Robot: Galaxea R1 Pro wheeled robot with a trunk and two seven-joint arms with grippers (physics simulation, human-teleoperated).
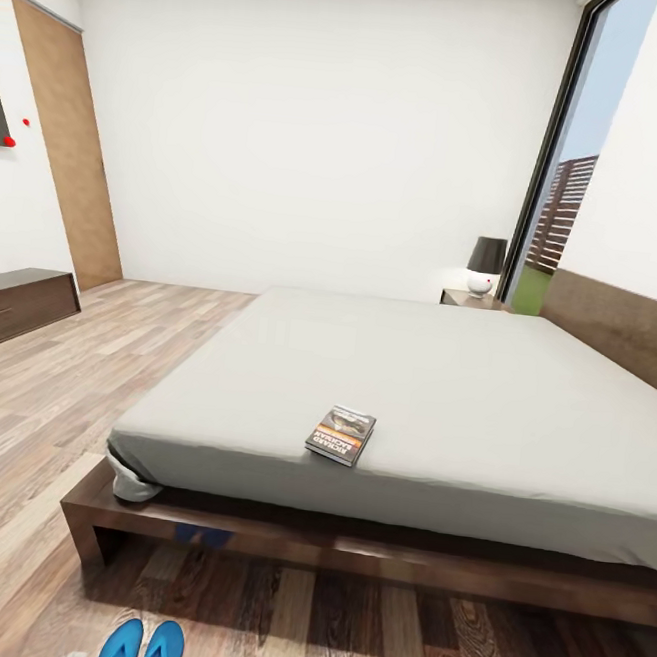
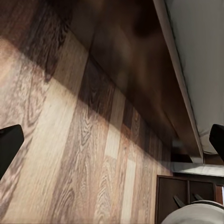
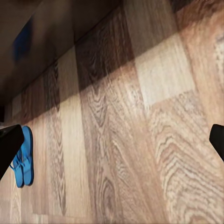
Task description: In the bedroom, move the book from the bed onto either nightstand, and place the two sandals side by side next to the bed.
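So the big low platform bed with the dark brown wood frame and plain light-grey mattress point(image 1: 482, 404) takes up most of the white-walled room, sitting on the light-brown wood-plank floor point(image 1: 49, 412). Far corner by the tall black-framed window there's the low dark-brown wooden nightstand point(image 1: 472, 299) with a black-shaded lamp on a round white base point(image 1: 485, 263). The pair of bright blue flat flip-flops point(image 1: 144, 648) is already lying side by side on the floor just off the near edge of the bed, so I'd call that half pretty much done. The small thin dark-grey paperback with orange and white lettering point(image 1: 340, 434) is still flat on the mattress, close to the near edge, nothing touching it. So the book step looks like what's up now. Left hand point(image 2: 112, 142) has its fingers spread wide with nothing between them, right hand point(image 3: 112, 142) same, both pointing at floorboards. Next move probably needs an arm lifted over the mattress edge onto the book, then a roll round to that nightstand.
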